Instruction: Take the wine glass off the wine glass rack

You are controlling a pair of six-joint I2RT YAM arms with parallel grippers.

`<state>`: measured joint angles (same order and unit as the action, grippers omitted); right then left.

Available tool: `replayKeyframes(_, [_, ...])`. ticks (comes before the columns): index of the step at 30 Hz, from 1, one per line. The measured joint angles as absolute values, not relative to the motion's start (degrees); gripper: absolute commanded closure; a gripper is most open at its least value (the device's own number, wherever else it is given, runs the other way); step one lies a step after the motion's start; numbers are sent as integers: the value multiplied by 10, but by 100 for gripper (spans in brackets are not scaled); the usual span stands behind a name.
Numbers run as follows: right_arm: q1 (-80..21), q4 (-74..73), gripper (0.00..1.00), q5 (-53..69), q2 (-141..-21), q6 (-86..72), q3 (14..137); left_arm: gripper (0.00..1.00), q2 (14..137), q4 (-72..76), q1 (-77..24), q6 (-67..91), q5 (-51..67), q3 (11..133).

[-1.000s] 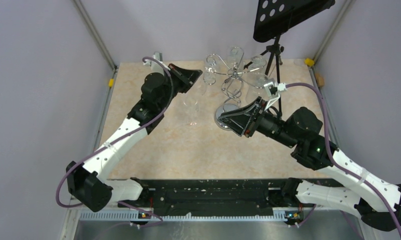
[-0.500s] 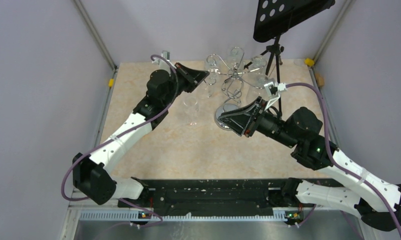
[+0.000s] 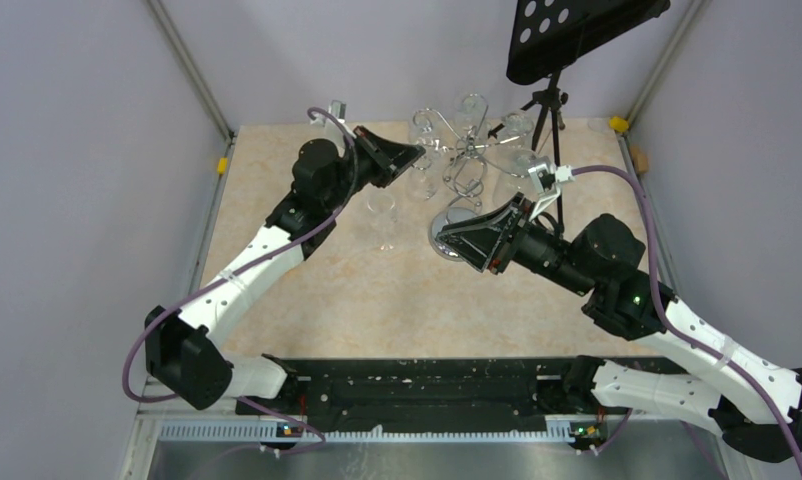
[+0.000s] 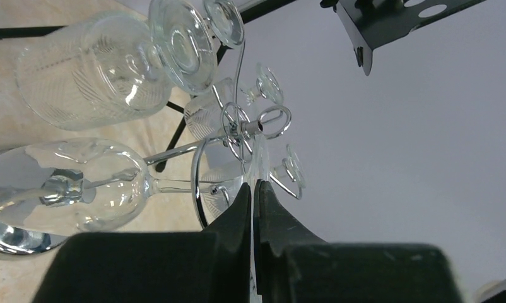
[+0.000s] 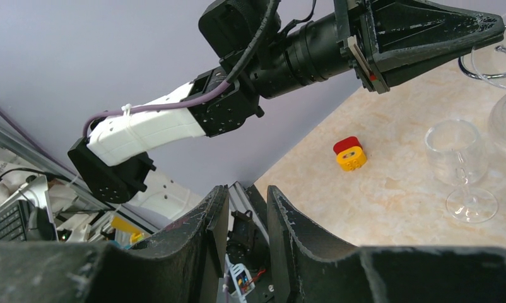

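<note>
The silver wire wine glass rack (image 3: 467,150) stands at the back of the table on its round chrome base (image 3: 445,238). Several clear glasses hang from its scroll arms. In the left wrist view the rack's hub (image 4: 253,128) is just beyond my fingers. My left gripper (image 3: 414,155) is at the rack's left arm. Its jaws (image 4: 255,189) are closed on the thin foot (image 4: 258,165) of a hanging wine glass (image 4: 80,183), whose stem runs to the fingers. My right gripper (image 3: 447,240) hovers by the chrome base, open and empty (image 5: 245,208).
One wine glass (image 3: 381,215) stands upright on the table left of the base; it also shows in the right wrist view (image 5: 458,167). A black tripod music stand (image 3: 549,105) stands at the back right. A yellow block (image 5: 350,154) sits at the table's left edge.
My left gripper has moved right, up to the rack's left arm and its hanging glass. The right arm has not moved.
</note>
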<state>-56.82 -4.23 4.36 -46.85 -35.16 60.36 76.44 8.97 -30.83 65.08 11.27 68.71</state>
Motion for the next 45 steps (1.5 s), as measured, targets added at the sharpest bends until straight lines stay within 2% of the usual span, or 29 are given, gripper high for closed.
replayKeyframes(4, [-568, -42, 51, 43, -469, -353, 604, 100, 764, 91, -308, 664, 136, 687])
replayKeyframes(9, [-568, -43, 38, 43, -469, -352, 604, 100, 761, 112, -308, 693, 156, 681])
replayKeyframes(27, [-568, -44, 37, 21, -464, -336, 604, 100, 666, 139, -306, 758, 158, 605])
replayKeyframes(37, [-568, -50, 36, -55, -423, -194, 567, 100, 609, 150, -304, 799, 156, 540])
replayKeyframes(45, [-568, 2, 36, -4, -441, -70, 532, 100, 526, 150, -304, 817, 157, 513])
